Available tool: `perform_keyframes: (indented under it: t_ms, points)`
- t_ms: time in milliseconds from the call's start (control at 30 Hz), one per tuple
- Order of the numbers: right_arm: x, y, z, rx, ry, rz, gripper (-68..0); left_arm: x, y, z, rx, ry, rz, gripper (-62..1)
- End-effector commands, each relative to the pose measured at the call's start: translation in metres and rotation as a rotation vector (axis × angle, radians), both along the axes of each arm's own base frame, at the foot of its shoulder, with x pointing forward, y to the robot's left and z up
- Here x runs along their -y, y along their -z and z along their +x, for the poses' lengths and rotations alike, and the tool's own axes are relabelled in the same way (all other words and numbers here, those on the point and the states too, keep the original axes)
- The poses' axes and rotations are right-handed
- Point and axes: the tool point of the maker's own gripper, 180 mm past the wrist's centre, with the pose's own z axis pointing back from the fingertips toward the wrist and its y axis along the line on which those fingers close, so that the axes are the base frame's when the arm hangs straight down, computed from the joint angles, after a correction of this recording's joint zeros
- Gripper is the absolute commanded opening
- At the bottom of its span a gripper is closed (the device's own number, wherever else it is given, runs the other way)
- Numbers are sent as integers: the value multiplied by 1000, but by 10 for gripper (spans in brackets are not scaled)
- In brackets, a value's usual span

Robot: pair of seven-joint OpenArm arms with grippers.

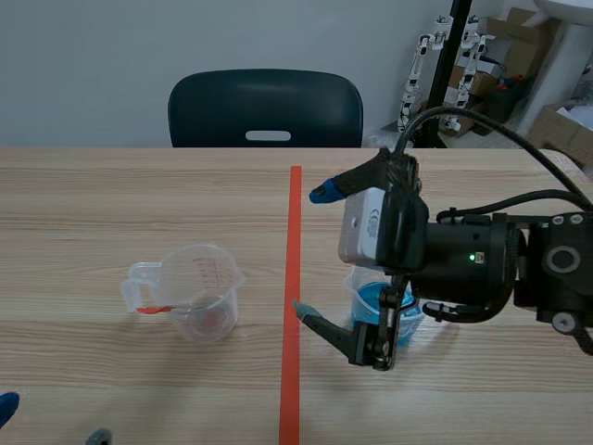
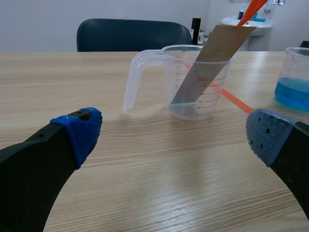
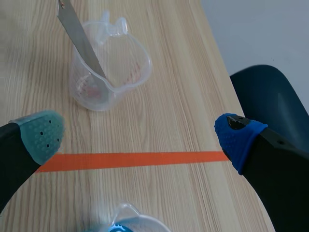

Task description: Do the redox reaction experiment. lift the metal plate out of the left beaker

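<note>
left gripper (image 2: 174,135): 2 fingers spread, empty, short of the left beaker (image 2: 218,96) | metal plate (image 2: 212,58): leaning in it, top end above the rim | right gripper (image 1: 310,252): spread, empty, over the red tape line | tip: pinch plate's top end, lift along its lean

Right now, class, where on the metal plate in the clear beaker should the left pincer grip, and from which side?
Grip the metal plate at its upper end, jutting above the clear beaker. It leans tilted, foot inside, so best bring the left pincer down from above, across its flat faces.
</note>
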Motion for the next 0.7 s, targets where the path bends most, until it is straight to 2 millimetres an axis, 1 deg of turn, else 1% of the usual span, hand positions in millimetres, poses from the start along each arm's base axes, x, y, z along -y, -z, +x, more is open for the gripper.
perform_keyframes:
  t_ms: [0, 233, 400, 467, 533, 667]
  points:
    - [-8, -12, 4, 36, -25, 33, 4, -5, -11, 0, 53, -6, -9, 14]
    - [-31, 1, -1, 19, -95, 45, 4, -4, -14, 2, 66, -3, -10, 14]
    - [-46, 3, -2, 18, -134, 51, 0, -2, -20, 6, 92, 3, -14, 14]
    - [-52, 2, -2, 20, -148, 58, -57, -2, -22, 7, 101, 5, -15, 14]
    - [-58, 2, -3, 21, -162, 62, -100, -1, -24, 8, 108, 7, -16, 14]
    - [-68, 3, -9, 23, -193, 63, -106, 0, -27, 10, 122, 10, -17, 14]
